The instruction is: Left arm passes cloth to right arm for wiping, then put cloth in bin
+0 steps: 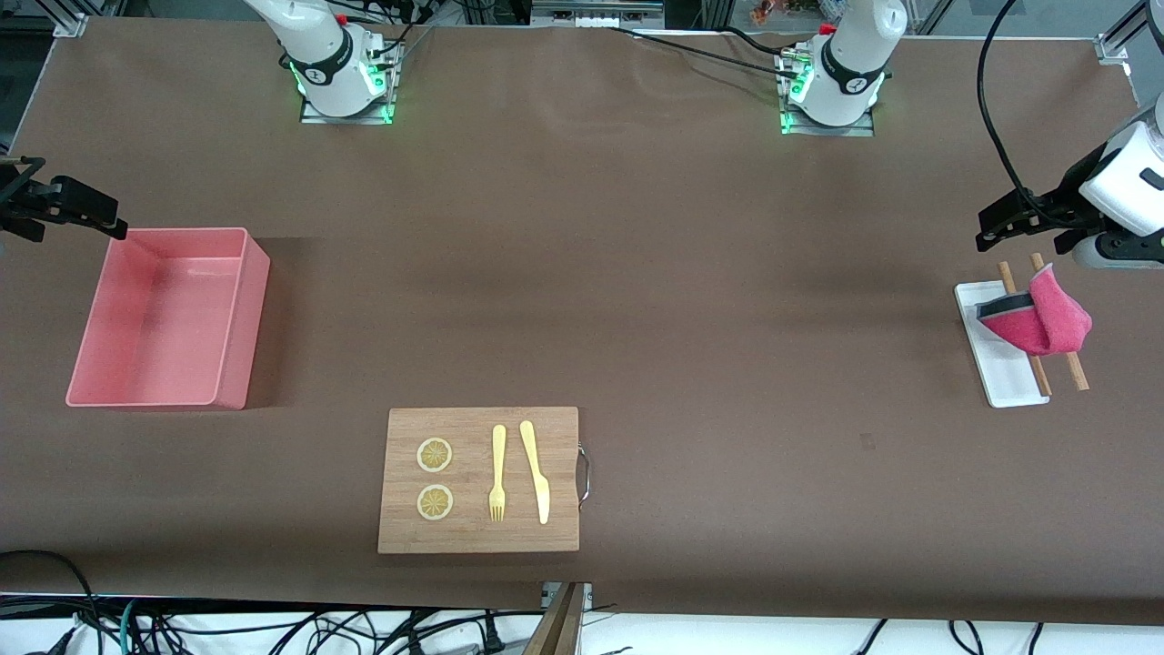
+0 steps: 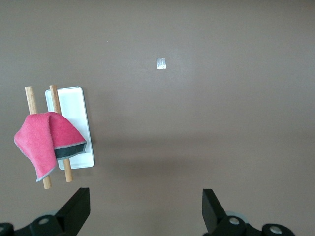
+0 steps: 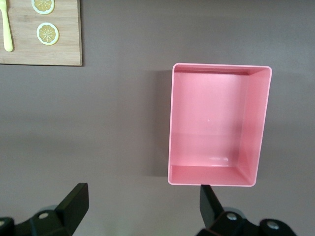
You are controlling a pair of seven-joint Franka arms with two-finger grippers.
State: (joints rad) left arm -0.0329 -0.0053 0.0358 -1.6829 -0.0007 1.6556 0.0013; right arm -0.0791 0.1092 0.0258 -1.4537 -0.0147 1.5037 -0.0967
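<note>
The magenta-red cloth (image 1: 1046, 318) with a dark grey edge hangs folded over two wooden sticks (image 1: 1073, 368) on a small white tray (image 1: 1005, 368), at the left arm's end of the table. My left gripper (image 1: 1018, 227) hovers over the bare table beside the tray, open and empty. In the left wrist view its fingers (image 2: 78, 206) are wide apart, and the cloth (image 2: 47, 140) is well off to one side. The salmon-pink bin (image 1: 164, 314) stands empty at the right arm's end. My right gripper (image 1: 68, 214) hovers beside the bin (image 3: 216, 123), open and empty.
A wooden cutting board (image 1: 477, 537) with a metal handle lies near the front camera, mid-table. It carries two lemon slices (image 1: 435, 455), a yellow fork (image 1: 497, 473) and a yellow knife (image 1: 536, 468). A small tape mark (image 2: 161, 63) is on the brown table.
</note>
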